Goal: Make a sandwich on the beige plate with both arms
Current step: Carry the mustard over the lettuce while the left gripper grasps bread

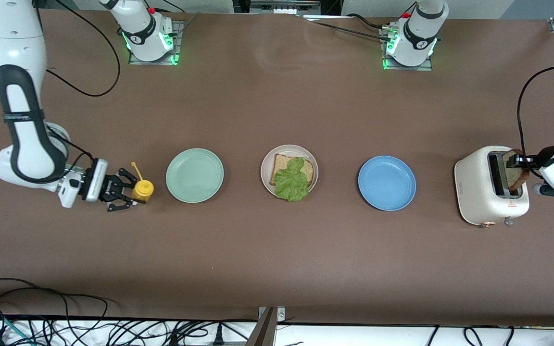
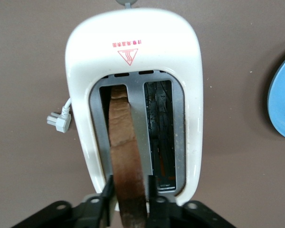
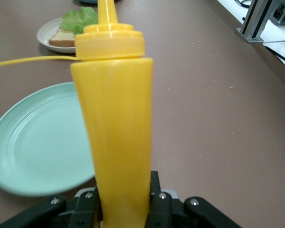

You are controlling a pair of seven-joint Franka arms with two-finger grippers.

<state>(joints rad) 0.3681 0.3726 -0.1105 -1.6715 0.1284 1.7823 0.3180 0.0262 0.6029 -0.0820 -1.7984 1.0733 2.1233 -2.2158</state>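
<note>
While one bread slice (image 1: 292, 169) and the lettuce (image 1: 292, 180) already lie on the beige plate (image 1: 267, 166) at mid-frame, we see our left gripper (image 1: 522, 162) at far right clamped on the second slice (image 1: 516, 172) in the toaster (image 1: 479, 192). Our right gripper (image 1: 130, 191) at left clasps the mustard bottle (image 1: 143, 190). Topping remains.

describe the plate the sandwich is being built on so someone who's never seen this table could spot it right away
Three round plates lie in a row across the middle of the brown table. The beige plate is the middle one, between the green plate and the blue plate. It alone is pale off-white and carries food: a bread slice topped with a lettuce leaf.
</note>
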